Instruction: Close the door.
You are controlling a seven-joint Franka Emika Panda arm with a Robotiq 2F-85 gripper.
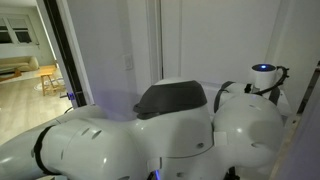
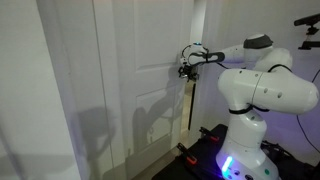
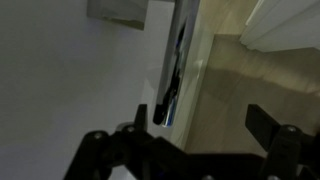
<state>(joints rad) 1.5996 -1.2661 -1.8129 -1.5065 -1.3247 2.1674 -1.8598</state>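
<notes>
though the gripper (image 2: 186,68) is right at the free edge of the door (image 2: 110,80), jaws spread wide and empty, there's a dark gap (image 2: 190,105) showing, so i'd guess it's not shut yet.

Both exterior views share the arm (image 1: 110,140) (image 2: 265,85); wrist view, blurry, seems pressed close to the door (image 3: 70,80).

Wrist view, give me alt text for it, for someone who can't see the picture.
A white door fills the left of the blurry picture, its edge running down the middle with a dark fitting too blurred to identify. The robot's dark fingers stand wide apart at the bottom, with pale flooring beyond the door's edge.
</notes>
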